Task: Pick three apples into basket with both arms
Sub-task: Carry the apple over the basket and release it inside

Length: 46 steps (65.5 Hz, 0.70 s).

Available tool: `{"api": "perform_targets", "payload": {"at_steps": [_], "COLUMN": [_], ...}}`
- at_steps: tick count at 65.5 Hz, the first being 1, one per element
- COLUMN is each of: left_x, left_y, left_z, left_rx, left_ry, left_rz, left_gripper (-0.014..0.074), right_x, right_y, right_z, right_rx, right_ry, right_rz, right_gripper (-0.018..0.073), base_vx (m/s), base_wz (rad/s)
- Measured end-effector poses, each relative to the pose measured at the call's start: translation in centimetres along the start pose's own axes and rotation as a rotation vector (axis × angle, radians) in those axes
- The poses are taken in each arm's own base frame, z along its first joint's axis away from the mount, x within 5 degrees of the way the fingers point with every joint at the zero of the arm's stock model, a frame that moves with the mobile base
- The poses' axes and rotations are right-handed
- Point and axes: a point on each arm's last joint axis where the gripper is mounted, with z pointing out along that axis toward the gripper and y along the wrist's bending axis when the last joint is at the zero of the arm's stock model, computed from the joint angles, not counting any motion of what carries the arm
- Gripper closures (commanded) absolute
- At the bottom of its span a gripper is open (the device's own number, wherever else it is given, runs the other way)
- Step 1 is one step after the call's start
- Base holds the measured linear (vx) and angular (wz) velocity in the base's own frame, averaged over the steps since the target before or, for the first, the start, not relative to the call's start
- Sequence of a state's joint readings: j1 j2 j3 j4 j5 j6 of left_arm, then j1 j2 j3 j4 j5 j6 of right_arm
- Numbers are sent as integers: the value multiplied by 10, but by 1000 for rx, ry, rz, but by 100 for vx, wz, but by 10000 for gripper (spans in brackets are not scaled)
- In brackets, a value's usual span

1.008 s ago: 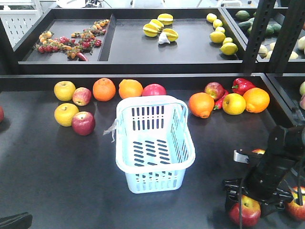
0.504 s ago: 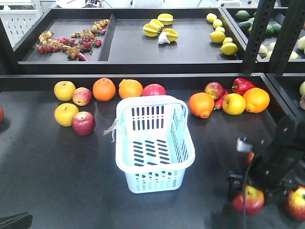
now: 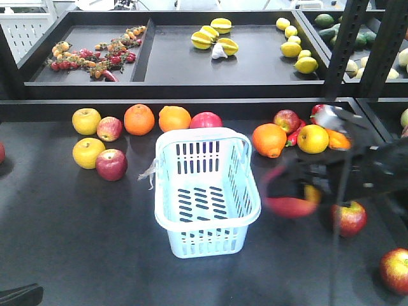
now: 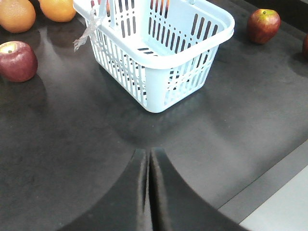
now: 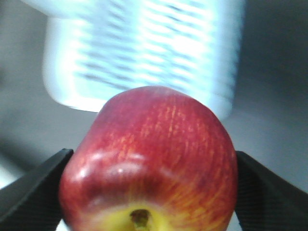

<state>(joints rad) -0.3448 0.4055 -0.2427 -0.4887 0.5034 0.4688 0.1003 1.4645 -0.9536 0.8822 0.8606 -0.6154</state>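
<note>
My right gripper [image 5: 149, 166] is shut on a dark red apple [image 5: 149, 163] with a yellow patch round its stem, one black finger [image 5: 33, 192] on each side. In the front view this apple [image 3: 287, 205] is a red blur in the air just right of the basket [image 3: 207, 243], with the right gripper [image 3: 294, 191] and arm smeared behind it. The pale blue basket [image 4: 168, 82] stands upright with nothing in it. Two more apples lie at the right, one [image 3: 349, 218] near the arm and one [image 3: 395, 271] at the front corner. My left gripper [image 4: 148, 156] is shut on nothing, low in front of the basket.
Along the back edge lie oranges [image 3: 139, 119], yellow fruits [image 3: 87, 120], red peppers [image 3: 324, 113] and further apples [image 3: 111, 164]. A raised black shelf [image 3: 191, 70] behind holds star fruit and lemons. A dark upright post [image 3: 347, 44] stands at the back right.
The right arm has lifted its apple off the front right of the table and swung it up and left towards the basket. The apple behind it now shows. The left arm has not moved.
</note>
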Motion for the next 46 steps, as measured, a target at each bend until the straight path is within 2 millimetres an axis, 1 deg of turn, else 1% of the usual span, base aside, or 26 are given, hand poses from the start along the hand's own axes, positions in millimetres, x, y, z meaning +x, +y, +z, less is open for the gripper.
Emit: {"api": "perform_targets", "payload": {"at_steps": [7, 10, 16, 17, 21, 26, 30, 38, 43, 46], "left_x": [0, 0, 0, 0, 0, 0, 0, 0, 0, 0], "left_y": [0, 0, 0, 0, 0, 0, 0, 0, 0, 0], "left_z": [0, 0, 0, 0, 0, 0, 0, 0, 0, 0], "left_rx": [0, 0, 0, 0, 0, 0, 0, 0, 0, 0], "left_ry": [0, 0, 0, 0, 0, 0, 0, -1, -1, -1], "left_rz": [0, 0, 0, 0, 0, 0, 0, -1, -1, -1], "left_gripper": [604, 604, 604, 604, 604, 604, 604, 604, 604, 604], "right_x": [-8, -17, -33, -35, -44, -48, -48, -46, -46, -46], "right_y": [27, 38, 48, 48, 48, 40, 33, 23, 19, 17], "right_z": [28, 41, 67, 74, 91, 114, 127, 142, 146, 147], "right_rx": [-75, -90, -103, -102, -94, -78, -66, -37, -17, -10], "right_ry": [8, 7, 10, 15, 8, 27, 43, 60, 54, 47], "right_rz": [-75, -104, -120, -116, -120, -112, -93, -83, -85, -84], "right_gripper": [564, 564, 564, 564, 564, 563, 561, 544, 502, 457], "base_vx": [0, 0, 0, 0, 0, 0, 0, 0, 0, 0], "base_wz": [0, 0, 0, 0, 0, 0, 0, 0, 0, 0]}}
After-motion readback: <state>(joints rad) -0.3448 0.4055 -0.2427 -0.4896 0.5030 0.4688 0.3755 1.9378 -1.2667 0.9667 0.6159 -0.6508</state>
